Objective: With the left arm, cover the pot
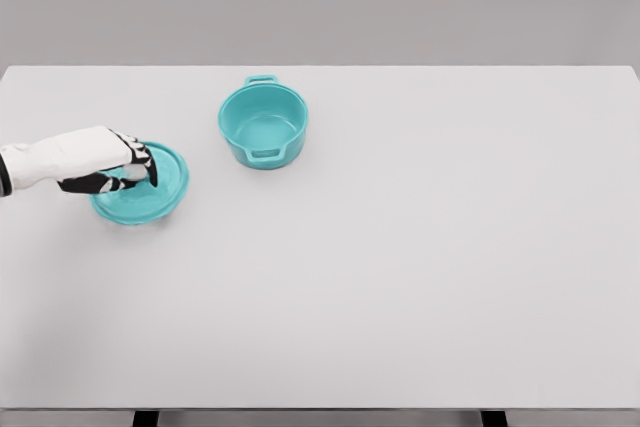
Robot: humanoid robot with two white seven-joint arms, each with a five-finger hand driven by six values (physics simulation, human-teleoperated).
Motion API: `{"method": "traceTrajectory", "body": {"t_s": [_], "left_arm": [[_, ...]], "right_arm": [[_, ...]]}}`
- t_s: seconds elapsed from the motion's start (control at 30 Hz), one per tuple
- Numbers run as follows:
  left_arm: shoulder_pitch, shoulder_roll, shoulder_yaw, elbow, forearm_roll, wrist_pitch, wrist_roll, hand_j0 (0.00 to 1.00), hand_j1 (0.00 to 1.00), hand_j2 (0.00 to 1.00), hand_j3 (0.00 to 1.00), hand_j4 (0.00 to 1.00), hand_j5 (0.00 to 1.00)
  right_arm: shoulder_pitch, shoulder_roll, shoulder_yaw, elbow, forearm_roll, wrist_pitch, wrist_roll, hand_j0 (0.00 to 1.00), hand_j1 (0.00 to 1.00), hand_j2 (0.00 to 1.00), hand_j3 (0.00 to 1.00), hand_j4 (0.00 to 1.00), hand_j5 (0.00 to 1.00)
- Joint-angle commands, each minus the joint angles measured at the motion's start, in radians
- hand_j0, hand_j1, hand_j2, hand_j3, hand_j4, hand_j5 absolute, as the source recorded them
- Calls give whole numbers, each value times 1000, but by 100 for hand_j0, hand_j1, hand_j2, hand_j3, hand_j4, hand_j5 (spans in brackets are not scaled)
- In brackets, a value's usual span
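While the pot (264, 124) sits uncovered, left hand (118, 165) curls fingers over the lid (150, 195), flat on the tabletop (420, 247); lift and placement remain.

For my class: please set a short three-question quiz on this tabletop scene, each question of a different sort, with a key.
1. True or false: the lid already sits on the pot.
2. Which is over the lid? A) left hand B) right hand
3. Fill in: the pot stands to the lid's ____ in the head view.

Key: 1 false, the lid lies on the table apart from the pot; 2 A; 3 right.
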Motion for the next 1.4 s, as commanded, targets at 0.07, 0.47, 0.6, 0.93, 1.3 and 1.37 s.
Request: {"method": "traceTrajectory", "body": {"t_s": [0.07, 0.47, 0.6, 0.93, 1.3, 1.37], "left_arm": [[-26, 14, 0, -51, 12, 1, 2, 48, 48, 48, 48, 48, 48], [-109, -54, -9, -64, 10, 1, 0, 48, 48, 48, 48, 48, 48], [-120, -86, -9, -55, 10, 1, -2, 48, 48, 48, 48, 48, 48], [-232, -144, -94, -12, 18, 1, -2, 48, 48, 48, 48, 48, 48], [-304, -232, -158, 103, 7, 1, -9, 49, 49, 49, 49, 49, 49], [-308, -246, -160, 115, 9, 1, -9, 49, 49, 49, 49, 49, 49]], "right_arm": [[0, 0, 0, 0, 1, 0, 0, 100, 100, 100, 100, 100, 100], [0, 0, 0, 0, 1, 0, 0, 100, 100, 100, 100, 100, 100], [2, 0, 1, 0, 1, 0, 0, 100, 100, 100, 100, 100, 100], [1, 0, 0, 0, 1, 0, 0, 100, 100, 100, 100, 100, 100], [0, 0, 1, -1, 1, 0, 0, 100, 100, 100, 100, 100, 100], [0, 0, 1, 0, 1, 0, 0, 100, 100, 100, 100, 100, 100]]}}
